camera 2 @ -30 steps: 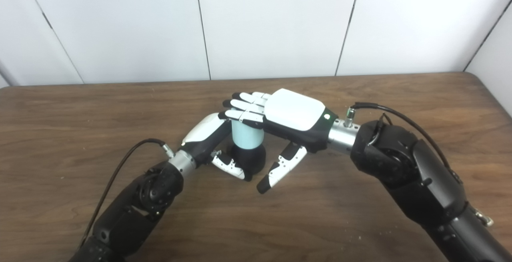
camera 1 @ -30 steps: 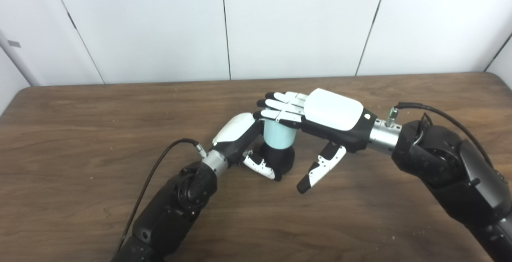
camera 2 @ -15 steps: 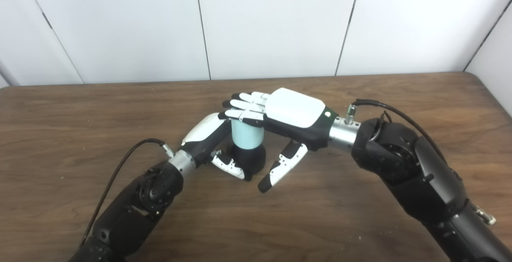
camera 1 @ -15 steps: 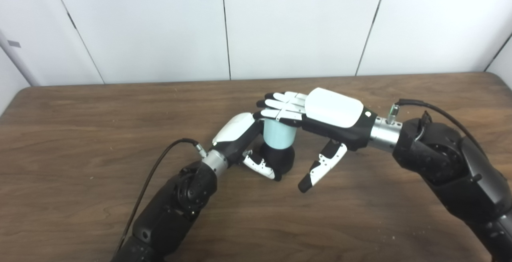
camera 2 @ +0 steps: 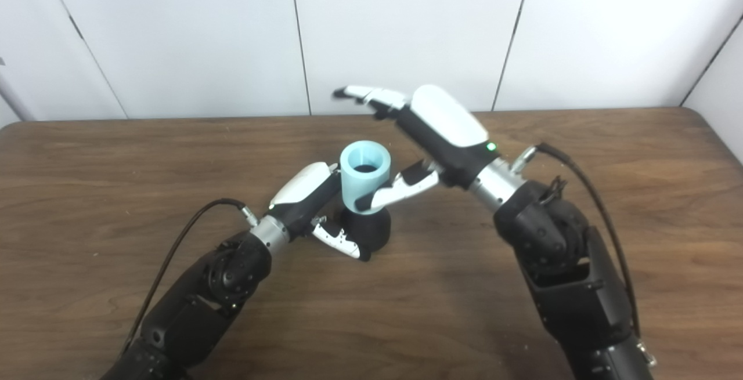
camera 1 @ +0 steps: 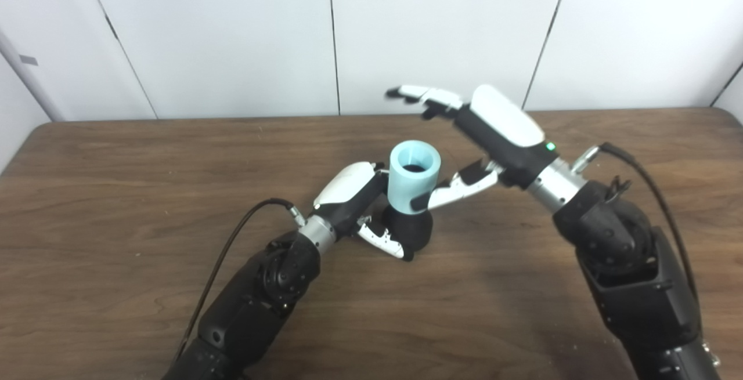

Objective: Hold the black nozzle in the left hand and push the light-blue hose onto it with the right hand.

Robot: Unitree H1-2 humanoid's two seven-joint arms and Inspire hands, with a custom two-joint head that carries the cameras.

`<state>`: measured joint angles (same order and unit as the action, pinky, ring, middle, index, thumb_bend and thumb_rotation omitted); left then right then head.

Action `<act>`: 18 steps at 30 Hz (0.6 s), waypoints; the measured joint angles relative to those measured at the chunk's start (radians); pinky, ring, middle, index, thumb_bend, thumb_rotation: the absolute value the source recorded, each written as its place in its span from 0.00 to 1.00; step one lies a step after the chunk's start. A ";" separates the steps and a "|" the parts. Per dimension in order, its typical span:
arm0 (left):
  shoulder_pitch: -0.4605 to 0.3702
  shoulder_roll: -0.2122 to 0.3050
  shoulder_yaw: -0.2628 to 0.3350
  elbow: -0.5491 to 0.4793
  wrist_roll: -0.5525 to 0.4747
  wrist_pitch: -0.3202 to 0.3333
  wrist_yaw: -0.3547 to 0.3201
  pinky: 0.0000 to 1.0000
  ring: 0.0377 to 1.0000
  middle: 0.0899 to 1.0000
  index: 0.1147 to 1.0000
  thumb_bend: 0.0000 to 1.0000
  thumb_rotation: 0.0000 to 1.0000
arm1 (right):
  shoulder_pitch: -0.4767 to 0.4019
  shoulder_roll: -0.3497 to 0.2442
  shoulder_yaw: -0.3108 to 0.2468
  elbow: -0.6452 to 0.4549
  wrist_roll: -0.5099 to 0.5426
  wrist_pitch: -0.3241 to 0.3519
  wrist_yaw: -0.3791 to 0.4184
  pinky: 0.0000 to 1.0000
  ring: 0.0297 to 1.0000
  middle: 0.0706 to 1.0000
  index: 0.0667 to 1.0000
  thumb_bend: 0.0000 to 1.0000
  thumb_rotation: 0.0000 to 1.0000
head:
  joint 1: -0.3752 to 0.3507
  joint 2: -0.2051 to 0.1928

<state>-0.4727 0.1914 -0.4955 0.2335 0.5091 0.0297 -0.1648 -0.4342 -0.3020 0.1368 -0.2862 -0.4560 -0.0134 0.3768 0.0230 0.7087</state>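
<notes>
The black nozzle (camera 1: 409,229) stands upright on the brown table (camera 1: 116,183), and my left hand (camera 1: 357,197) is shut around its base. The light-blue hose (camera 1: 413,176), a short stubby tube, sits on top of the nozzle with its open end facing up. My right hand (camera 1: 493,127) is raised above and to the right of the hose, open, fingers stretched out to the left. Its thumb (camera 1: 458,188) points down-left and lies against the hose's right side.
Cables run from both wrists, one looping left over the table (camera 1: 249,217), one arching off the right forearm (camera 1: 650,177). White wall panels stand behind the table's far edge (camera 1: 232,118).
My right hand has lifted off the top of the hose and swung up and back, uncovering the hose's open end. The left hand holds the nozzle as before. The camera shifted slightly.
</notes>
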 measured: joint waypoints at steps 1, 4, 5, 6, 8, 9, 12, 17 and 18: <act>0.000 0.001 0.000 0.000 0.000 0.000 0.000 1.00 0.59 0.42 0.43 0.53 0.00 | 0.001 0.000 -0.001 0.000 0.002 0.009 0.000 0.68 0.84 0.87 0.88 0.69 0.27 | -0.002 0.002; 0.000 0.001 0.000 0.000 0.000 0.000 0.000 1.00 0.59 0.42 0.43 0.53 0.00 | 0.003 0.002 -0.003 0.000 0.030 0.040 0.003 0.65 0.82 0.89 0.90 0.70 0.28 | 0.000 0.002; 0.000 0.001 0.000 0.000 0.000 0.000 0.000 1.00 0.59 0.42 0.43 0.53 0.00 | 0.004 0.003 -0.008 0.000 0.046 0.053 0.006 0.64 0.82 0.89 0.91 0.70 0.30 | 0.000 0.003; 0.000 0.001 0.000 -0.001 0.000 0.000 0.000 1.00 0.59 0.42 0.43 0.53 0.00 | 0.005 0.002 -0.013 0.000 0.063 0.065 0.008 0.64 0.81 0.90 0.91 0.68 0.31 | -0.002 0.002; 0.000 0.000 0.000 -0.001 0.000 0.000 0.000 1.00 0.59 0.43 0.42 0.53 0.00 | 0.015 -0.002 -0.028 0.000 0.097 0.084 0.010 0.64 0.81 0.89 0.91 0.66 0.30 | -0.002 0.002; 0.000 0.000 0.000 -0.001 0.000 0.000 0.000 1.00 0.59 0.43 0.42 0.53 0.00 | 0.024 -0.005 -0.038 0.000 0.116 0.087 0.010 0.64 0.79 0.88 0.90 0.63 0.26 | -0.002 0.002; 0.001 0.001 0.000 -0.001 0.000 0.000 0.000 1.00 0.59 0.44 0.42 0.52 0.00 | 0.063 -0.014 -0.072 0.004 0.157 0.112 0.005 0.62 0.74 0.82 0.87 0.61 0.21 | 0.000 0.000; 0.001 0.003 0.000 -0.001 0.000 0.000 0.000 1.00 0.59 0.44 0.42 0.52 0.00 | 0.114 -0.004 -0.118 0.017 0.174 0.176 -0.040 0.54 0.70 0.79 0.84 0.61 0.13 | -0.002 -0.002; 0.001 0.003 0.000 -0.001 0.000 0.000 0.000 1.00 0.59 0.44 0.42 0.52 0.00 | 0.122 -0.001 -0.118 0.018 0.172 0.182 -0.050 0.54 0.70 0.79 0.84 0.62 0.12 | -0.002 -0.003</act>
<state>-0.4719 0.1947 -0.4955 0.2323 0.5092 0.0296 -0.1646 -0.3123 -0.3028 0.0183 -0.2685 -0.2836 0.1681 0.3271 0.0215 0.7056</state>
